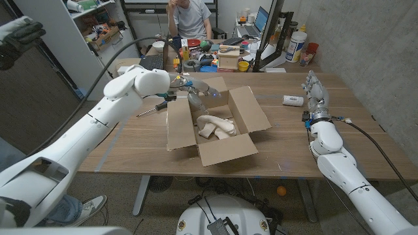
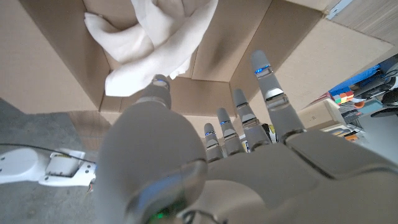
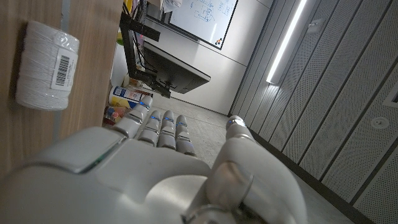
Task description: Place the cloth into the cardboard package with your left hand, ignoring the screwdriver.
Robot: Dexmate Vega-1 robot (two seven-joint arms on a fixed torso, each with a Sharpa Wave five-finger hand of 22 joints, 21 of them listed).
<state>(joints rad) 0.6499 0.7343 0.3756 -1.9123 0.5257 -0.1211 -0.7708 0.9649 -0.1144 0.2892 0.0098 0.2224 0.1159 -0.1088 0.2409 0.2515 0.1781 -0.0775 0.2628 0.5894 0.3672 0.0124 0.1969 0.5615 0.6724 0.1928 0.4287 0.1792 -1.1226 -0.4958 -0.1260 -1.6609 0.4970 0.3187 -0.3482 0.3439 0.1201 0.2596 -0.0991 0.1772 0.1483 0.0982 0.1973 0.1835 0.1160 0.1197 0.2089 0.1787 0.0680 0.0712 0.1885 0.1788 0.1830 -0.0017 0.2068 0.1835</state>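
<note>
The cloth [image 1: 214, 126] lay inside the open cardboard package [image 1: 225, 151] at mid-worktop [image 1: 339, 150], long axis running toward the right edge. The left hand [image 1: 191, 87] hovered just above the package's far rim, fingers spread, empty. The screwdriver [image 1: 153, 108] lay beside the box's left. The right hand [image 1: 315, 91] stood open near the right edge.

Even, bright indoor light fills the head view with only soft shadows inside the cardboard package [image 1: 219, 127], its edges bowing from wide-angle distortion, while a ceiling strip light [image 3: 287, 40] glares at two o'clock in the right wrist view and both wrist views blur the near hands.
</note>
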